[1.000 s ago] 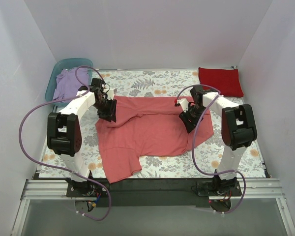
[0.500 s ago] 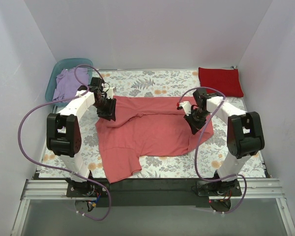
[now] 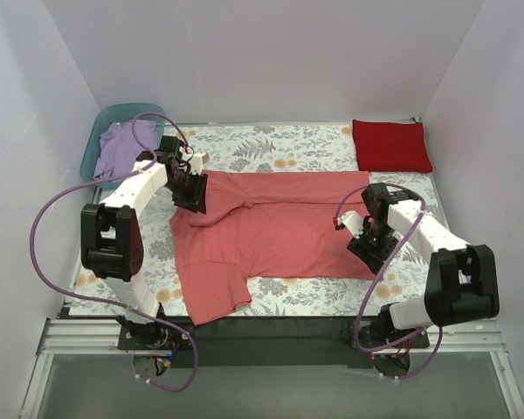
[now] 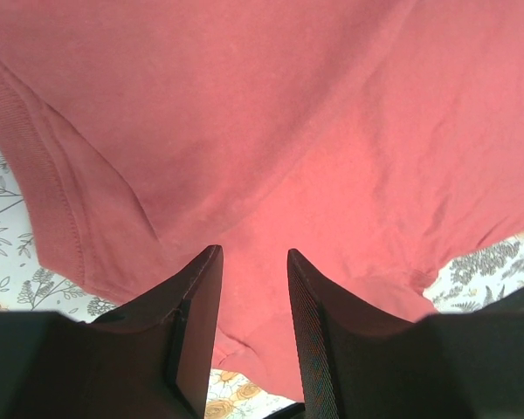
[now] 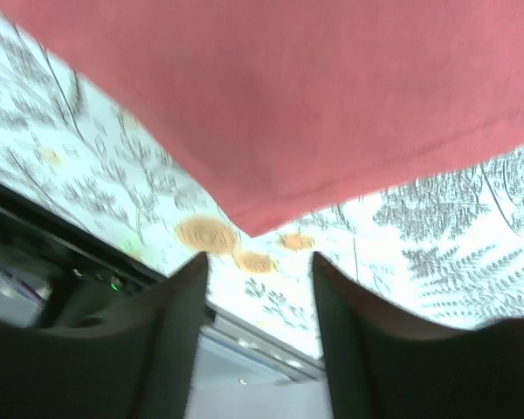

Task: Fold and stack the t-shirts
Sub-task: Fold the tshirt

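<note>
Top view, left to right. At upper left, a lavender t-shirt [image 3: 118,148] lay in the teal tub [image 3: 94,144]. The left hand [image 3: 192,197] hovered over the upper left corner of the salmon-pink t-shirt [image 3: 271,236], fingers narrowly parted. That shirt lay spread at centre on the floral cloth [image 3: 279,144] covering the tabletop. The right hand [image 3: 372,248], fingers wide and holding nothing, hovered at the shirt's lower right corner. A folded deep red t-shirt [image 3: 391,144] lay at upper right.
</note>
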Robot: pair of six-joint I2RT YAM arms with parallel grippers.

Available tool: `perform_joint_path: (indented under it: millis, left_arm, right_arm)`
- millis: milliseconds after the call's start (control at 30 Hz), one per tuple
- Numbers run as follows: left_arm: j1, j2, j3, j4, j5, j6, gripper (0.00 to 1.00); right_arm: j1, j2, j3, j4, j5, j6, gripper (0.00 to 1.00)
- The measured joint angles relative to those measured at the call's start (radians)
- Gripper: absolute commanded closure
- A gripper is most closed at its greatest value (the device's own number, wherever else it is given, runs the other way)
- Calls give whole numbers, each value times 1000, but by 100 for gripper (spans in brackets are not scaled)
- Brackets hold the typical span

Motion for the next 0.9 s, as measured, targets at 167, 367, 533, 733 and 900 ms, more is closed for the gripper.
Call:
perform_joint_path:
  millis: [167, 367, 533, 733, 900]
  left_arm:
    - [-1, -66, -42, 3, 72, 55, 72]
    - [-58, -116, -75, 40, 177, 138, 82]
    - [-216, -103, -88, 89, 134, 197, 80]
    - [-304, 13, -58, 142, 21, 235, 72]
    - [-323, 119, -9, 181, -97, 271, 71]
  right_arm:
    - [-4, -54, 51, -69, 25, -33, 33]
    - [-4, 97, 378, -66, -143, 16, 47]
    - [-3, 256, 536, -39, -280, 88, 52]
    - [-1, 358, 554, -16, -353, 166, 52]
    - [0, 414, 599, 26, -360, 205, 52]
